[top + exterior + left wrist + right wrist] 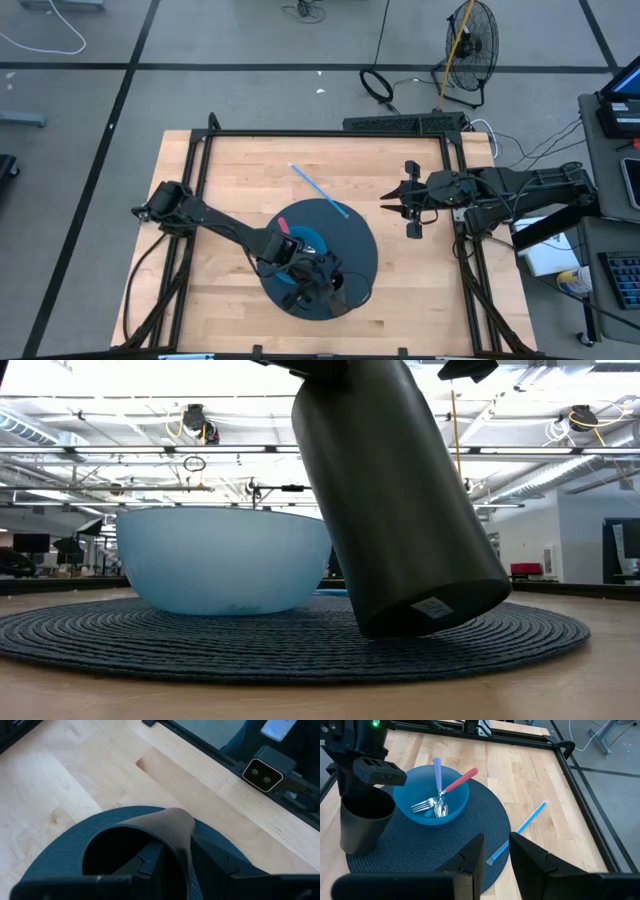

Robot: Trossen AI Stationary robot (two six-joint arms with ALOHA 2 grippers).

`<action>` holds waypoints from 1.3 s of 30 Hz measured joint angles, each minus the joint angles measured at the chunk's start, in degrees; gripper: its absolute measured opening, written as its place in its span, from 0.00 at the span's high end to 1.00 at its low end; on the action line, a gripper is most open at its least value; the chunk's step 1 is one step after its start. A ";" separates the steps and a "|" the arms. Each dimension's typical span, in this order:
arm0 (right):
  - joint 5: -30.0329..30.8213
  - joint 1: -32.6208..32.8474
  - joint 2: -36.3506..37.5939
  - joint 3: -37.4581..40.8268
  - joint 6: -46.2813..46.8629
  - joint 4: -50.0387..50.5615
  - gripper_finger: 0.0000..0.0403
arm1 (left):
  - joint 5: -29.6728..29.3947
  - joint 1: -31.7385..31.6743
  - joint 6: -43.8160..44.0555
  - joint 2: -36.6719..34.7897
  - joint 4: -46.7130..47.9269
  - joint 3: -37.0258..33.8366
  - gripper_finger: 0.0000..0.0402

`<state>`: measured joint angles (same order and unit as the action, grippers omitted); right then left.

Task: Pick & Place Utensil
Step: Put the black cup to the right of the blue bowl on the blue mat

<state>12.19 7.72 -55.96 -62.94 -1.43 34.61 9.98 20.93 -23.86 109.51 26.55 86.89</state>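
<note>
At the mat's near edge your left gripper [318,283] clamps the dark cup [364,822] by its rim, cup tilted on the round blue mat [470,835] — just beside the blue bowl [431,795] holding a fork [422,805] and spoon [440,809]. Your right gripper [392,205] hovers off the mat, fingers slightly apart, near the blue straw [520,831].

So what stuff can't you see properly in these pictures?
- High view: the left gripper and its arm cover most of the light blue plastic bowl, partly hiding the utensils inside.
- Low view: the bowl's wall hides its contents, and the tilted dark grey cup is cut off by the top edge.
- Left wrist view: the cup fills the lower middle of the frame; whether the fingers grip it is unclear.
- Right wrist view: the left arm hides that grip too.
</note>
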 joint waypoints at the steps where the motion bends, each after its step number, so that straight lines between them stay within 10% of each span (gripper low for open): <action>1: 0.00 -0.02 0.00 0.00 0.00 -0.02 0.79 | 0.00 0.00 0.00 -0.14 0.11 0.00 0.75; 27: 0.00 -0.01 0.02 0.00 0.35 -0.04 0.79 | -0.18 0.90 -1.01 -1.31 -0.24 0.00 0.76; 39: -2.30 1.60 -1.52 0.00 1.18 -4.08 0.79 | -14.61 0.11 -0.03 -12.23 8.13 -0.01 0.72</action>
<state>9.88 9.33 -57.48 -62.94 -0.26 30.53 -4.63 21.04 -23.89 97.29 34.68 86.88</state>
